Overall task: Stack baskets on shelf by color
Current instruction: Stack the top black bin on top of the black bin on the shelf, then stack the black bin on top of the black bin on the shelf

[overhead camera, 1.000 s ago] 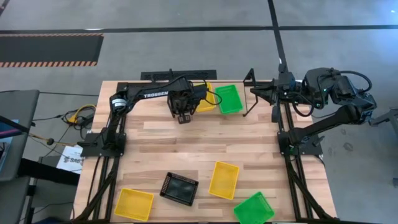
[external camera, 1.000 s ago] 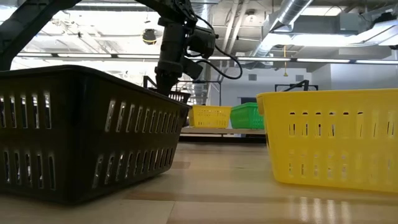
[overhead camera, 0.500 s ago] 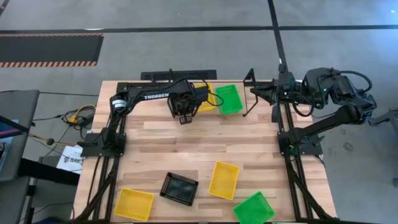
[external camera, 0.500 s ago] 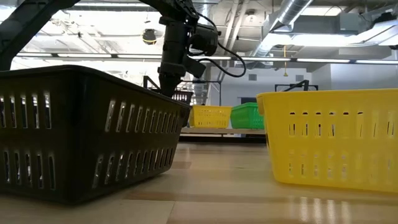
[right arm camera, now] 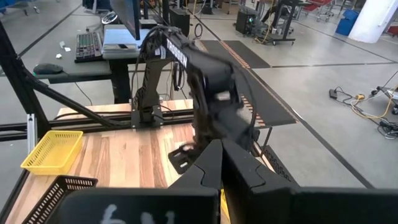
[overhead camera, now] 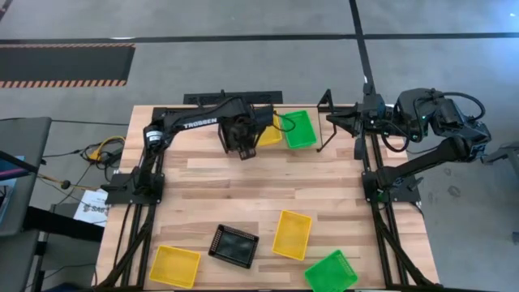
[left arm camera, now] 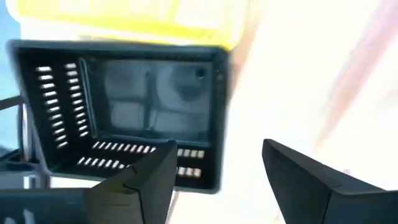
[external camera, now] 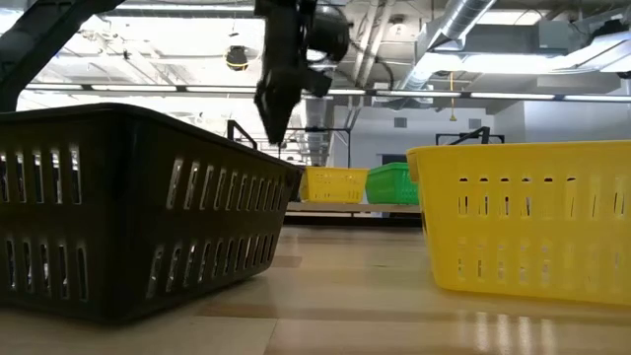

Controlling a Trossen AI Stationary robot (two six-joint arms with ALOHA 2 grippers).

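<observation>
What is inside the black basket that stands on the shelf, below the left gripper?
The left wrist view shows the black basket holding no other basket: only its bare floor and slotted walls. The open left gripper hangs above it. Its near wall is partly covered by the fingers.

Two black arms [overhead camera: 195,122], white TROSSEN lettering, looped black cables, angular dark fingers [left arm camera: 134,186].

We see a table [overhead camera: 243,182] from above. At its far edge stands a shelf [overhead camera: 324,122] with three baskets [overhead camera: 297,128] side by side on it; the left gripper [overhead camera: 243,150] hangs above the left one. Near the front edge lie four more baskets [overhead camera: 233,245] in a loose row. The right gripper [overhead camera: 336,122] waits at the far right corner.
</observation>
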